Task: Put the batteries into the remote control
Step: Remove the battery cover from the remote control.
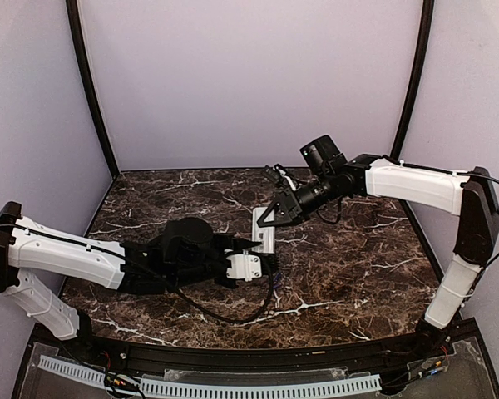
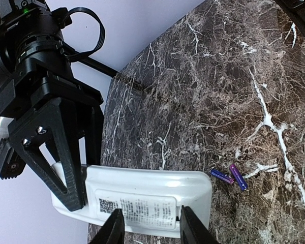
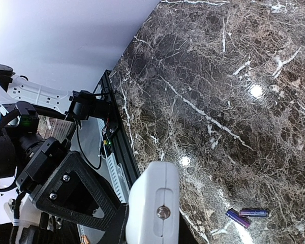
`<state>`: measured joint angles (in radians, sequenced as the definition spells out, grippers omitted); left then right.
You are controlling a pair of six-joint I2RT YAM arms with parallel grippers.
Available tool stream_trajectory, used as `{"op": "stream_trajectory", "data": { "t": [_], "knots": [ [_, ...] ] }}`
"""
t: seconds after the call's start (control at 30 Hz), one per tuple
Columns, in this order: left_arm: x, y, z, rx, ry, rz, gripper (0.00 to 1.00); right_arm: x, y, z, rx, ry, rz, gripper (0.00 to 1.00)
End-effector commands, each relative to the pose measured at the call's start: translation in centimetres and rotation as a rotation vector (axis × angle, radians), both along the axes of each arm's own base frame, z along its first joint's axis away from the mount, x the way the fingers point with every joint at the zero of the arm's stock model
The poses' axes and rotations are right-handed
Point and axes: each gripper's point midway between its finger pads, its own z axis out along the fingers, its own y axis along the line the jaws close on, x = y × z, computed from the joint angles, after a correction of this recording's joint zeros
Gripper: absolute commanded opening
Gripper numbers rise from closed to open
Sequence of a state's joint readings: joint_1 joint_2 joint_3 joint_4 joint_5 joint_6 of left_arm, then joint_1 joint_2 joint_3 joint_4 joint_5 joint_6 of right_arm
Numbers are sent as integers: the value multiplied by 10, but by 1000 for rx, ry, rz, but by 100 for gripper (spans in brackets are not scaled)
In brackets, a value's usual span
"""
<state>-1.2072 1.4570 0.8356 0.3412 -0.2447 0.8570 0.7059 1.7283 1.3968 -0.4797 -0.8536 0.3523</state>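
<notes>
- Nearest the left wrist camera, my left gripper (image 2: 152,224) stands partly open. Its fingers (image 2: 113,230) straddle the labelled back of the remote control (image 2: 152,195). I cannot tell whether they touch it.
- That remote control sits mid-counter, its long axis running from the near edge toward the far edge.
- Just past its free, near-edge end, the batteries (image 2: 238,176) lie on the marble counter (image 2: 203,91). They form a shallow V, close together but apart from the remote. From above I cannot pick them out.
- Farther off, my right gripper (image 1: 270,219) is clamped on the remote's far-edge end, so it is occupied and at the opposite end from the batteries.
- I judge the left gripper, unloaded and nearer, should fetch them. That means sliding off the remote's end, with the jaws turned across a battery's long axis.
</notes>
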Motion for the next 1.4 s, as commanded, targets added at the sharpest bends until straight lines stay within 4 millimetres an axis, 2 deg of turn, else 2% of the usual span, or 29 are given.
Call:
{"op": "stream_trajectory", "data": {
  "t": [0.0, 0.47, 0.7, 1.1, 1.37],
  "knots": [
    [3, -3, 8, -10, -22, 9, 37, -3, 7, 12, 31, -14, 31, 0],
    [-1, -4, 3, -8, 3, -10, 39, -6, 8, 18, 44, -26, 44, 0],
    [6, -2, 3, -9, -10, 21, 38, -14, 9, 22, 69, -21, 75, 0],
    [22, 4, 14, -20, -105, 91, 37, -22, 13, 24, 106, 26, 116, 0],
    [22, 9, 35, -96, -158, 102, 35, -13, 10, 14, 75, 38, 78, 0]
  ]
}}
